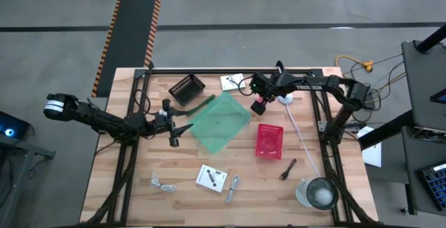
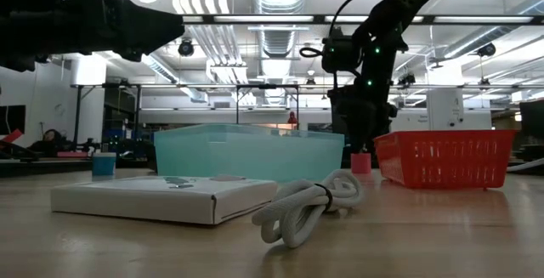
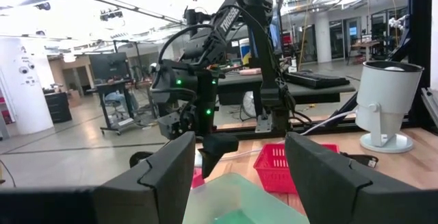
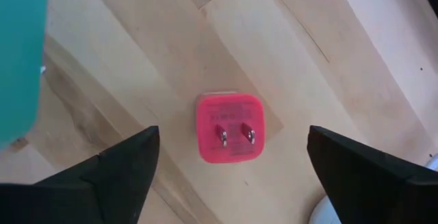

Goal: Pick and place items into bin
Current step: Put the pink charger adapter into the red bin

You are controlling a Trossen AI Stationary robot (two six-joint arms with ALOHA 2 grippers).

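A small pink-red cube (image 4: 229,127), a plug with two metal prongs facing up, lies on the wood beside the green bin (image 1: 219,122). My right gripper (image 4: 233,142) hangs open above it, pointing down, one finger on either side and clear of it. In the high view it is right of the bin's far corner (image 1: 259,102). My left gripper (image 1: 182,129) waits open and empty at the bin's left side. Loose on the table's near part lie a white coiled cable (image 1: 162,183), a flat white packet (image 1: 212,178), a second white coiled cable and a dark stick (image 1: 288,169). A green cable (image 1: 202,104) lies by the bin.
A red mesh basket (image 1: 269,141) stands right of the bin and a black basket (image 1: 187,88) at the far left. A second white packet (image 1: 233,81) lies at the far edge. A white lamp (image 1: 317,193) sits at the near right corner, with a white cord running to it.
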